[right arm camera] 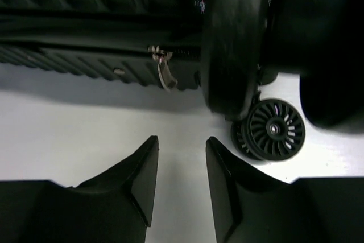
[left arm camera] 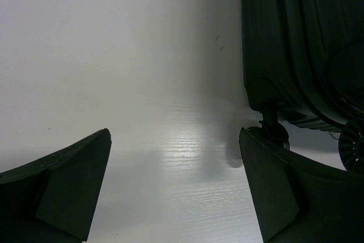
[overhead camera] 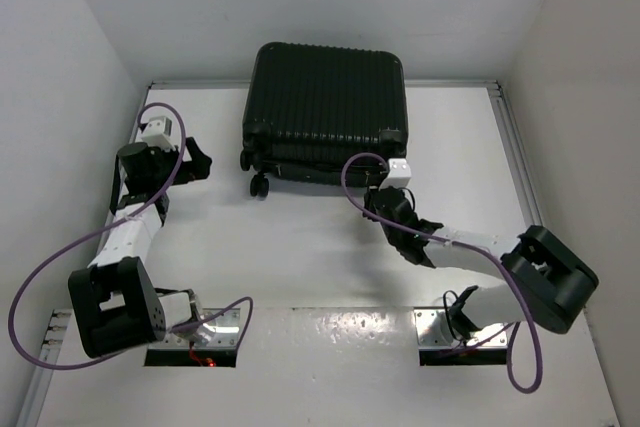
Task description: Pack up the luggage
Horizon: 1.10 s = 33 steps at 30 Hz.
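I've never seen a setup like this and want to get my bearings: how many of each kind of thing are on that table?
Black suitcase: 1
Robot arms: 2, the left arm and the right arm
Purple cables: 2, one looping off the left arm, one off the right arm
Total: 5

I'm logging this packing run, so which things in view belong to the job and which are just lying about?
Job: the luggage, closed; left gripper, open; right gripper, part open by its zipper pull.
Lying about: nothing loose shows; only the arms' purple cables.
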Tool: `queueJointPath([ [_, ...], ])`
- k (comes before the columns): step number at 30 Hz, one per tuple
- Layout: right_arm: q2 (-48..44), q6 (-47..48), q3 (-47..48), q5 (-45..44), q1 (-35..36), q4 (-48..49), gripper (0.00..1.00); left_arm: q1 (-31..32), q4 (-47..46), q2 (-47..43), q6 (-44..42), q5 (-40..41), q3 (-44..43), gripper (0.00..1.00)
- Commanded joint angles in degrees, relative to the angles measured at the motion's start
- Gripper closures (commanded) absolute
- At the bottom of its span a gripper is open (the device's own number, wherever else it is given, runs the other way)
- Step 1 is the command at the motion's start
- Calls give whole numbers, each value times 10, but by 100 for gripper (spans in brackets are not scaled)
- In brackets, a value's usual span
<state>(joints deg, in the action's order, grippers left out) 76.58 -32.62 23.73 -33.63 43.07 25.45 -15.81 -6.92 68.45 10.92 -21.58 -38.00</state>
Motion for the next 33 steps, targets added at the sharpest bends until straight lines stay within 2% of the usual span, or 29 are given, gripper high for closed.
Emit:
queueJointPath([
  [1, 24, -3, 36, -15, -11, 74, 61, 4, -33, 4, 10, 1, -2, 0],
  [12, 94, -7, 70, -5, -41, 142, 58, 4, -43, 15, 16, 1, 14, 0],
  [17, 107, 3, 83, 6, -43, 154, 49, 4, -43, 32, 16, 1, 8, 0],
  [21, 114, 12, 91, -4, -53, 152, 47, 4, -43, 43, 16, -4, 1, 0],
  [28, 125, 30, 98, -14, -82, 150, 62, 4, -43, 49, 10, -9, 1, 0],
  [33, 126, 50, 96, 8, -108, 173, 84, 4, -43, 49, 10, -9, 6, 0],
])
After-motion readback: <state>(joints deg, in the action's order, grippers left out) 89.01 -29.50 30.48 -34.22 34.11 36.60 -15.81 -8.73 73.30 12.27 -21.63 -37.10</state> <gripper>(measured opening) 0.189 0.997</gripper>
